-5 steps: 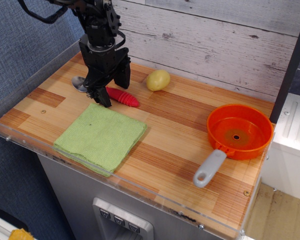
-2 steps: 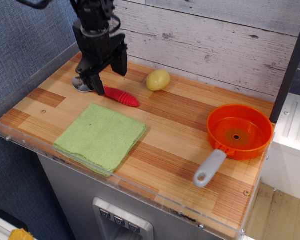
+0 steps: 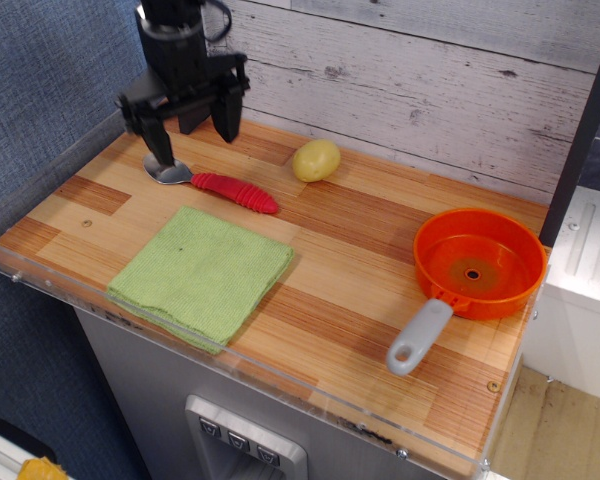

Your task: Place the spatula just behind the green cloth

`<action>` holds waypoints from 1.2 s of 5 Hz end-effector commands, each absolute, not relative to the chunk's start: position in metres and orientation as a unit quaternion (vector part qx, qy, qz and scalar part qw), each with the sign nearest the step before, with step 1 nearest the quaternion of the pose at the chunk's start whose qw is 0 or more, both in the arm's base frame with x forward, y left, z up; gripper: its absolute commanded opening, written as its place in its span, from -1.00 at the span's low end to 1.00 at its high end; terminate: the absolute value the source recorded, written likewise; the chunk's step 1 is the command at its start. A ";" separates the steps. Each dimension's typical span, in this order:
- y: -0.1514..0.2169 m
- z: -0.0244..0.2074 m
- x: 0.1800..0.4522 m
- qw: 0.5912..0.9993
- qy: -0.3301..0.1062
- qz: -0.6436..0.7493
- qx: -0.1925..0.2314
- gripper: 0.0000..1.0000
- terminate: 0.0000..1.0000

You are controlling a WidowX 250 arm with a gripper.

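While spread, tool (image 3: pixel 189 125) above spatula (image 3: pixel 220 186), apart

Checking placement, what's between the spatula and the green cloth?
Nothing: only a bare wood strip separates the spatula from the green cloth in the single view.

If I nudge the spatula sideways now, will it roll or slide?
The spatula probably rolls little: its rounded red ribbed handle could turn, but the wide metal bowl likely checks it. It looks stiff, so it should pivot as one piece. The gripper hangs open above.
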State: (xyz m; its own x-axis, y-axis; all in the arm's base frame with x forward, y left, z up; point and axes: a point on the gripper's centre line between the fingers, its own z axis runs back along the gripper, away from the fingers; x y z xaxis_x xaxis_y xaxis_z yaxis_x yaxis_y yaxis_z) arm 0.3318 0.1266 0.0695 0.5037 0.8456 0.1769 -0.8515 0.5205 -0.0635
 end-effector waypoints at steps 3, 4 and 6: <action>0.164 0.117 0.267 0.859 -0.052 0.505 0.062 1.00 -1.00; 0.167 0.123 0.244 0.865 -0.042 0.494 0.077 1.00 -1.00; 0.178 0.117 0.192 0.865 -0.046 0.491 0.092 1.00 1.00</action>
